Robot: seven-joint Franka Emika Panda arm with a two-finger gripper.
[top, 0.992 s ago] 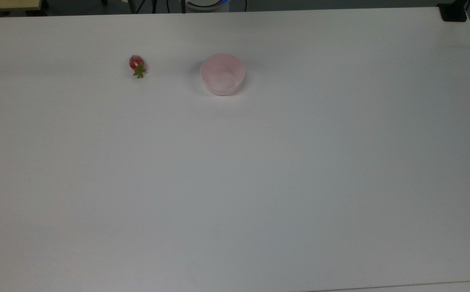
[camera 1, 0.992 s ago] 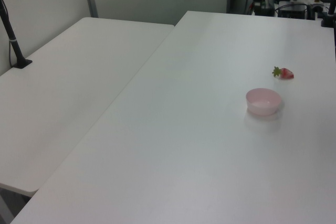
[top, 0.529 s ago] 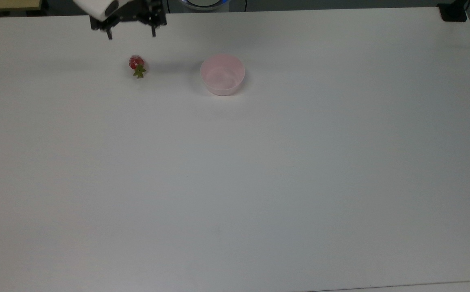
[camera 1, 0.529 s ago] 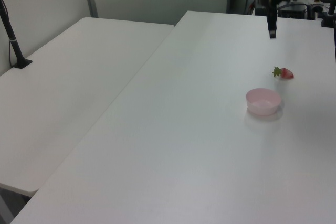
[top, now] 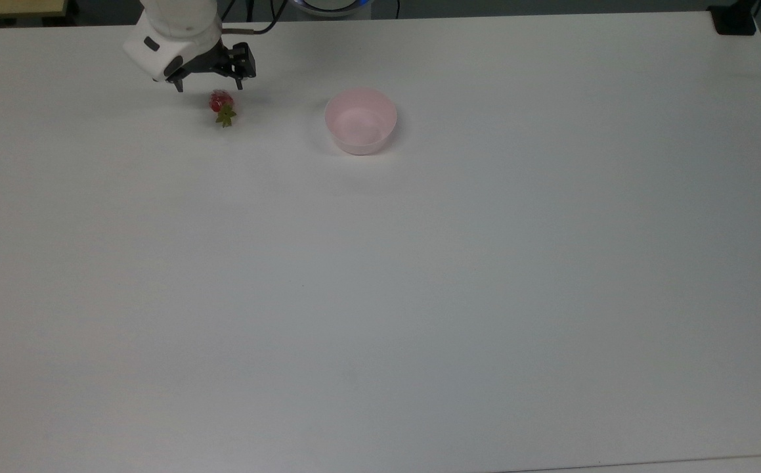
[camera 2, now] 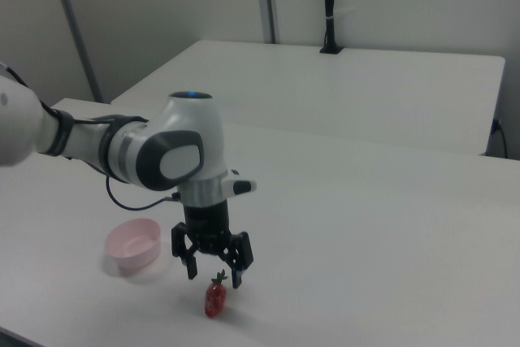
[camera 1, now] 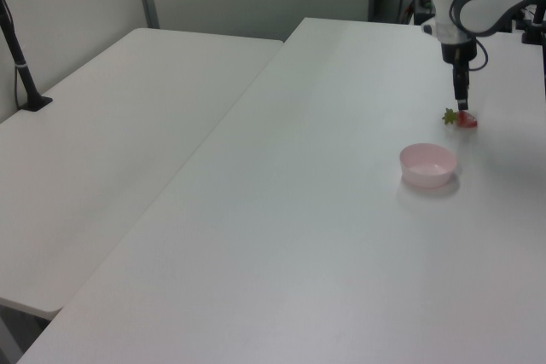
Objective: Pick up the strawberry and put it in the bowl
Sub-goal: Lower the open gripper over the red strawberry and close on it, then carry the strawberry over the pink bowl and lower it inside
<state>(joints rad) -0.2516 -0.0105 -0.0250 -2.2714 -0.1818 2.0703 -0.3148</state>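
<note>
1. Gripper [camera 2: 214, 270] hangs w/ fingers spread, just above strawberry [camera 2: 215, 299], set to straddle it.
2. Strawberry lies on table [top: 419, 295], at bowl's [top: 360, 121] 9 o'clock in top view, apart.

Single white arm [camera 2: 122, 148] reaching in from the right view's left, its wrist turned straight down. The black gripper [camera 2: 214, 272] [top: 207, 83] [camera 1: 461, 100] points vertically downward, its two fingers [camera 2: 192, 266] spread well apart with a clear gap between them, holding nothing, low above the surface.
</note>
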